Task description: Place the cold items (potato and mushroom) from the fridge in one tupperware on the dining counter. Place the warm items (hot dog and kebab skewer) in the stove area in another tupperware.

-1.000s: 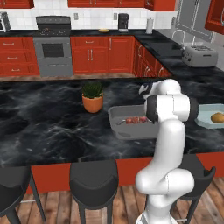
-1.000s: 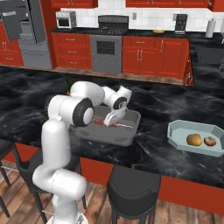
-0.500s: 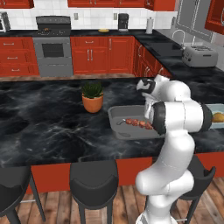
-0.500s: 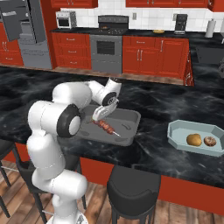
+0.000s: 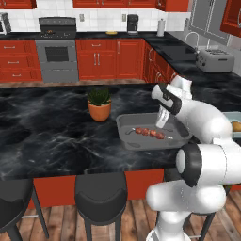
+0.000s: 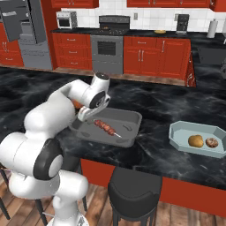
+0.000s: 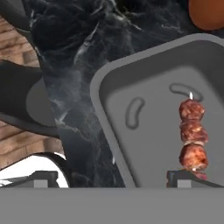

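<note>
The kebab skewer lies flat in the grey tupperware on the dining counter. My gripper hangs open just above this tupperware, at the end of the skewer, holding nothing. One fingertip stands right by the lowest meat chunk. A light blue tupperware further right holds the potato and the mushroom. The hot dog is out of view.
A potted plant stands just left of the grey tupperware. Black stools line the counter's near edge. The stove and the fridge are across the kitchen.
The jaws have opened and let go of the kebab skewer, which now rests in the grey tupperware. The hand has drawn back along the skewer towards the tupperware's edge.
</note>
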